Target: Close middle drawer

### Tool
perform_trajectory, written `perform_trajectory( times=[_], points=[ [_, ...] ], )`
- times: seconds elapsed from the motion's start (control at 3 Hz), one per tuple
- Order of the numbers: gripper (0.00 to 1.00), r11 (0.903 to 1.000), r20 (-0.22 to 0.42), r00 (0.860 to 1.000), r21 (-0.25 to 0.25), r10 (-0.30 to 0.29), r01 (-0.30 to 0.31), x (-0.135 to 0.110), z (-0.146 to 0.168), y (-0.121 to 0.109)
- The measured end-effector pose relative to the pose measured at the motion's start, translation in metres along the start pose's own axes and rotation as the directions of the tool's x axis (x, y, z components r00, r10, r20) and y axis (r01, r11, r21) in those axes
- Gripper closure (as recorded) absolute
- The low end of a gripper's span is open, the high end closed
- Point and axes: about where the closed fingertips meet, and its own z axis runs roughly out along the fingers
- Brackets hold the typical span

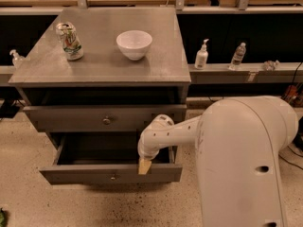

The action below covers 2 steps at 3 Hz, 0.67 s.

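The middle drawer (80, 174) is a wide, shallow grey drawer with a tiny centre knob (112, 177). It stands pulled out from the grey cabinet (94, 70), and its dark inside shows. My gripper (144, 166) hangs from the white arm (165, 134) at the drawer's front rim, right of the knob, its tan tip at the top edge of the front panel. The taller-fronted drawer (66, 118) above, with a larger round knob (107, 121), sits pushed in. The lowest drawer is hidden under the open one.
A drink can (69, 41) and a white bowl (134, 44) stand on the cabinet top. Bottles (202, 55) (238, 56) stand on a ledge at the right, another (16, 58) at the left. My large white arm housing (241, 160) fills the lower right. The floor is speckled.
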Motion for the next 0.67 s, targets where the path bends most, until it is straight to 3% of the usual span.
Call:
perform_trajectory(
  times=[0.33, 0.67],
  points=[
    [0.03, 0.9996, 0.048, 0.998, 0.0, -0.028, 0.028, -0.013, -0.027, 0.026],
    [0.0, 0.9977, 0.17, 0.983, 0.007, -0.068, 0.067, -0.038, -0.078, 0.081]
  ],
)
